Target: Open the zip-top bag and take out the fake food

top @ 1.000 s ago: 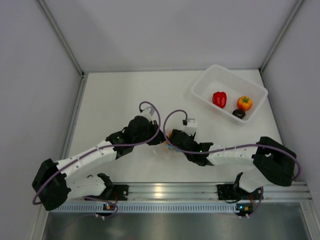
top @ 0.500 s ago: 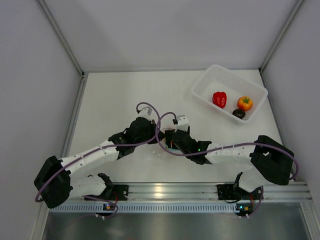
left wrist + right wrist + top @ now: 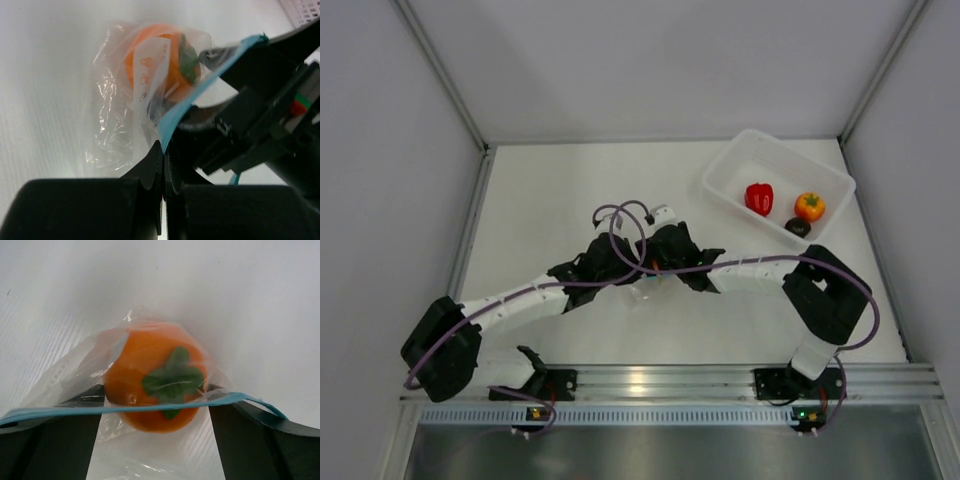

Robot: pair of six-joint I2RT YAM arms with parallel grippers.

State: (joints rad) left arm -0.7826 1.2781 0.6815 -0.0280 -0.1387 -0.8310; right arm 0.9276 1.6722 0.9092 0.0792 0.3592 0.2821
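On the white table (image 3: 550,190) we saw the right gripper (image 3: 157,412) spread wide, its jaws flanking the orange fruit (image 3: 145,365) straight ahead inside the zip-top bag (image 3: 112,125); the left gripper (image 3: 163,157) pinched the blue zip strip (image 3: 65,411) lying crosswise.

Left end effector (image 3: 163,152) pinched closed; right end effector (image 3: 157,407) spread wide.
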